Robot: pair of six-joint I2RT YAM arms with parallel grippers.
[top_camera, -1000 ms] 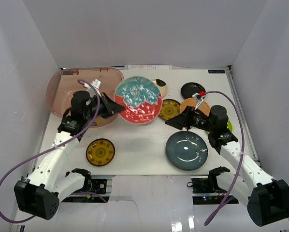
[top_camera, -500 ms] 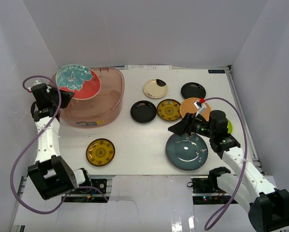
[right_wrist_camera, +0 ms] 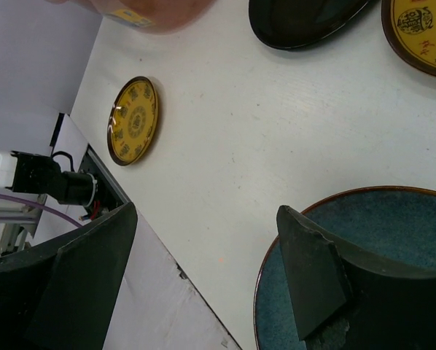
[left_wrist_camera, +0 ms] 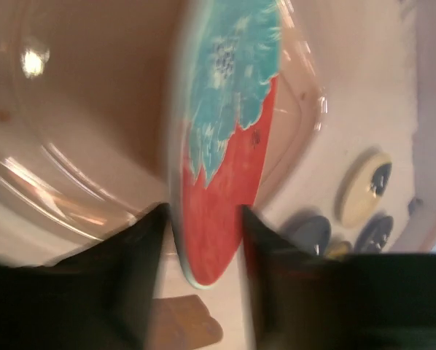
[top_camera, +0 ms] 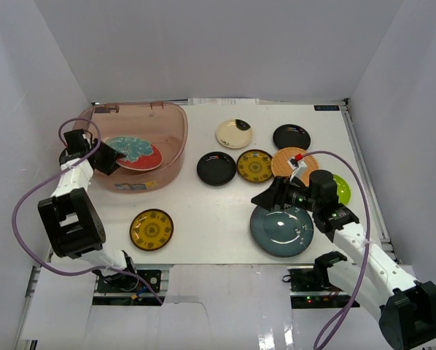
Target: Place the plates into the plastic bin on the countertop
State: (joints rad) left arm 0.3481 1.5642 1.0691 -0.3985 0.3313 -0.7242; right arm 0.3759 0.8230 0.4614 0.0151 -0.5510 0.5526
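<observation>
White walls [top_camera: 203, 51] close in a flat white tabletop [top_camera: 203, 215]. Much is hard to read. The left wrist view is blurred and turned on its side, and the dark fingers [left_wrist_camera: 130, 248] of the left gripper [top_camera: 107, 159] fill its lower part. The rim of the red-and-teal plate [top_camera: 134, 152] sits between those fingers, but they are opening and stand off it, letting the plate go. The lime green plate [top_camera: 342, 187] is mostly hidden behind the right arm [top_camera: 349, 233]. The orange plate [top_camera: 287, 162] is partly covered by a cable [top_camera: 327, 154]. The right wrist view cuts off the grey-blue plate [top_camera: 280, 232] at its lower right corner.

The red-and-teal plate is large and round, with teal splashed over one part and red over the rest. It lies at a slant inside the pinkish plastic bin [top_camera: 176, 124] at the far left of the tabletop, near the bin's middle.

The right gripper [top_camera: 265, 197] has its fingers spread wide with nothing between them, one finger over the far left edge of the grey-blue plate. Two black plates [top_camera: 216, 168], a cream plate [top_camera: 233, 133] and two yellow plates [top_camera: 151, 229] lie flat on the tabletop outside the bin.
</observation>
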